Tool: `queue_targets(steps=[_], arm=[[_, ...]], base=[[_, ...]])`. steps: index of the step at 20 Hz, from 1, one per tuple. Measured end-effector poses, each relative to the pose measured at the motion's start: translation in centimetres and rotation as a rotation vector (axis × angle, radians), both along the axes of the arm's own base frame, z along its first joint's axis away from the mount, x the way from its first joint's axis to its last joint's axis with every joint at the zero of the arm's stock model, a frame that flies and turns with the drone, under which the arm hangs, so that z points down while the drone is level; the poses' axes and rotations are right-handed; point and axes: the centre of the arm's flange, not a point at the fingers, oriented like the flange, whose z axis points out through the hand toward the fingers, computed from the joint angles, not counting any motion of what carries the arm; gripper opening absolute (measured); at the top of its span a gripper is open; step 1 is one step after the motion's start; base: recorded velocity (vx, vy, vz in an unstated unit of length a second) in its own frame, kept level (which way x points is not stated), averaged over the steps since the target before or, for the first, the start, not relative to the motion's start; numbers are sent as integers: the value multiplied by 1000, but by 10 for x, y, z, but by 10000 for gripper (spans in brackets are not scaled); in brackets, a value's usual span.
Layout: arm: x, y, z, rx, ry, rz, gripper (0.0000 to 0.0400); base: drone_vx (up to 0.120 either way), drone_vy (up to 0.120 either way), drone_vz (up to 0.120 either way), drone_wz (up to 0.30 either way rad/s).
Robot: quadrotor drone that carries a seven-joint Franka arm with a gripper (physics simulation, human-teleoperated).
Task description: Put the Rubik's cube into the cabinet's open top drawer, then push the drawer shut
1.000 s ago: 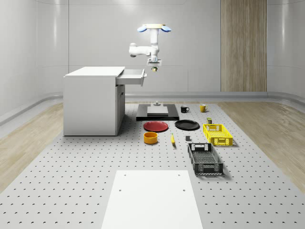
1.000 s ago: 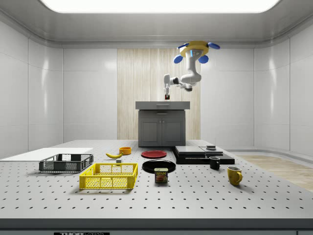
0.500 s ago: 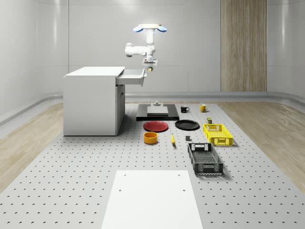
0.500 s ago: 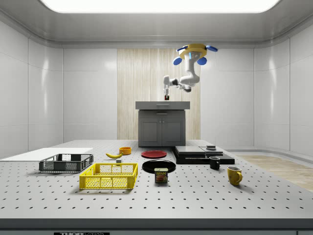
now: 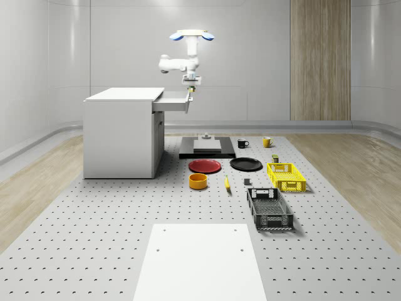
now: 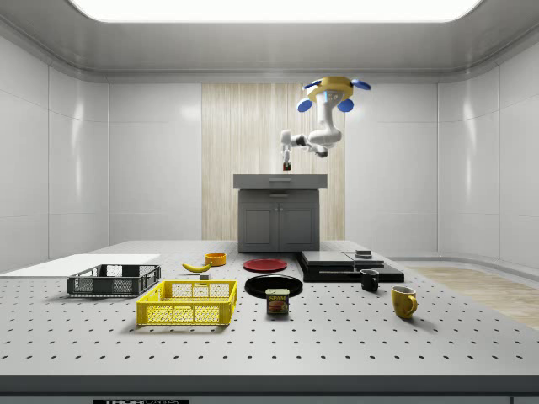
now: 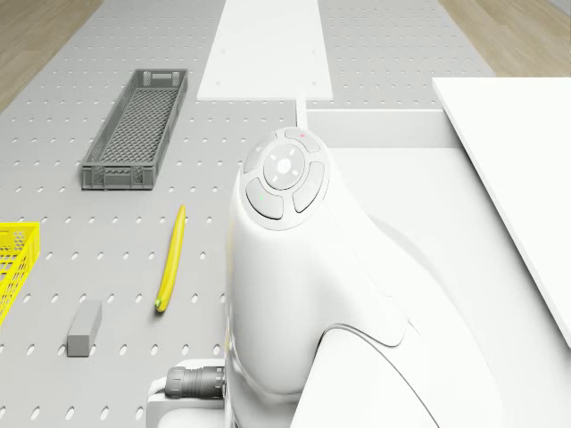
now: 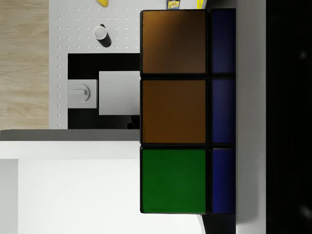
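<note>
The word "SPAM" stands on the small can (image 6: 277, 301) on the counter (image 6: 337, 345), beside the yellow basket (image 6: 187, 303) in the side view. The word "THORLABS" can also be read on the table's front edge.

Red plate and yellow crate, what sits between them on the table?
In the whole-scene view, a black plate lies between the red plate and yellow crate.

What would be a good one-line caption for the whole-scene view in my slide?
Drone hovering above the open top drawer of the white cabinet, its gripper carrying the Rubik's cube over the drawer's front edge.
</note>
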Motion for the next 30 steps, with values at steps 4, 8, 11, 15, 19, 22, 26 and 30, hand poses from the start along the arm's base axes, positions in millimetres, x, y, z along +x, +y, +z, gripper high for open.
queue_targets(steps=[4, 8, 11, 15, 19, 22, 26, 30], arm=[[0, 0, 0, 0, 0, 0, 325], [0, 0, 0, 0, 0, 0, 325], [0, 0, 0, 0, 0, 0, 325], [0, 0, 0, 0, 0, 0, 325], [0, 0, 0, 0, 0, 0, 325], [0, 0, 0, 0, 0, 0, 325], [0, 0, 2, 0, 0, 0, 325], [0, 0, 15, 0, 0, 0, 325]], base=[[0, -120, 0, 0], [0, -120, 0, 0], [0, -120, 0, 0], [0, -120, 0, 0], [0, -120, 0, 0], [0, -120, 0, 0], [0, -100, 0, 0], [0, 0, 0, 0]])
